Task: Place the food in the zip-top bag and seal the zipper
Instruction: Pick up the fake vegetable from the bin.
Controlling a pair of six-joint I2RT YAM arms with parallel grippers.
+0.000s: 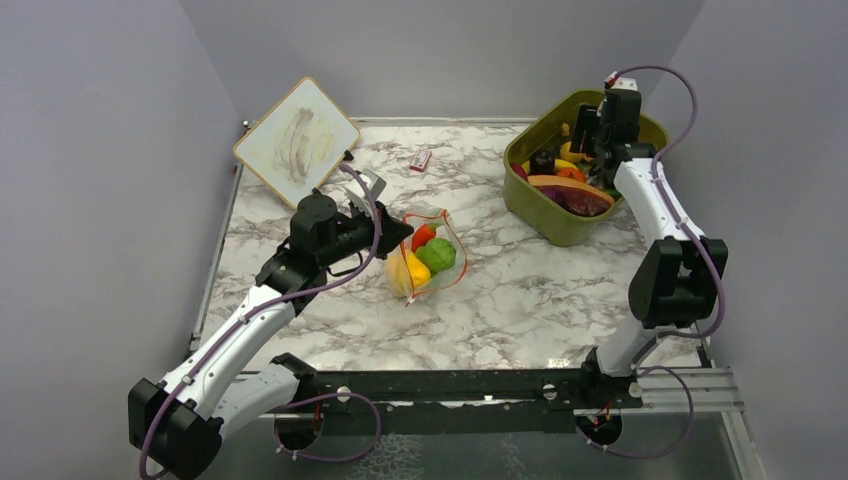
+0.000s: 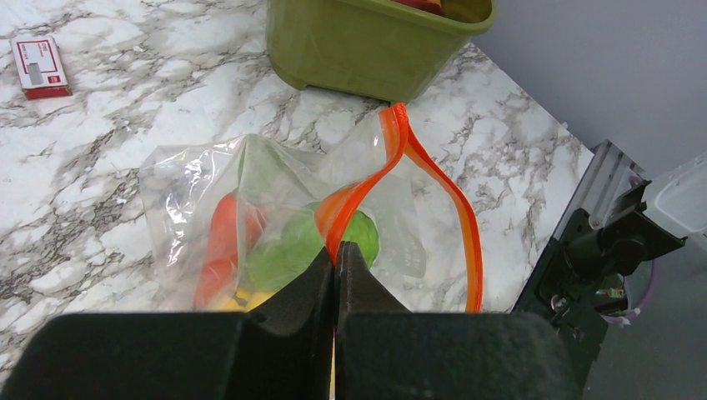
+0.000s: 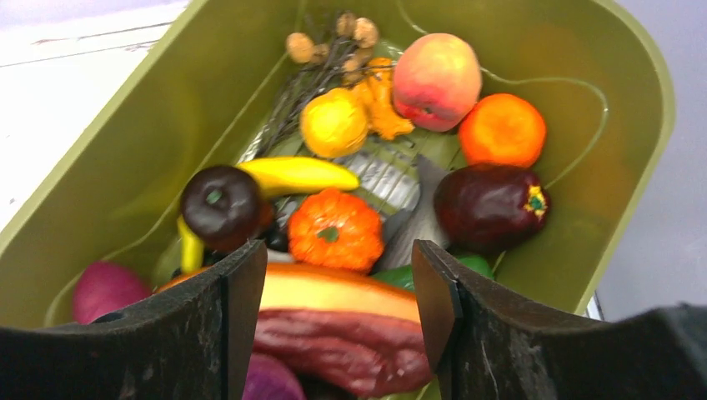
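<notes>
1. The bag (image 2: pixel 188 179) lies on the marble table (image 1: pixel 520 300) right in front of the left gripper (image 2: pixel 335 260), with its mouth turned toward the fingers.
2. Food shows through the clear plastic: a red piece (image 2: pixel 218 242) left of the fingertips, a green piece (image 2: pixel 288 246) just beyond them, and a yellow piece (image 2: pixel 250 298) half hidden by the left finger.
3. The zipper (image 2: pixel 392 150) is unsealed. Its two sides part into a long loop: one side rises from between the fingers to the far tip, and the other runs back down to the right of the fingers.
4. The left fingers are pressed together on the near side of the zipper, the orange strip pinched between the pads.
5. The right gripper (image 3: pixel 338 254) hangs over the tub (image 3: pixel 125 167), fingers spread wide and holding nothing.
6. More food fills the tub. Between the right fingers sit a small pumpkin (image 3: pixel 335 229) and, nearer, a long orange-and-maroon piece (image 3: pixel 338 321).
7. Beyond the left finger are a dark apple (image 3: pixel 221 204) and a banana (image 3: pixel 296 173). Beyond the right finger is a dark purple piece (image 3: pixel 488 204).
8. Farther off lie a lemon (image 3: pixel 333 122), a peach (image 3: pixel 436 79) and an orange (image 3: pixel 502 129).
9. A red-white packet (image 2: pixel 37 67) lies on the table far to the left of the left fingers. A board (image 1: pixel 297 142) leans in the back corner.
</notes>
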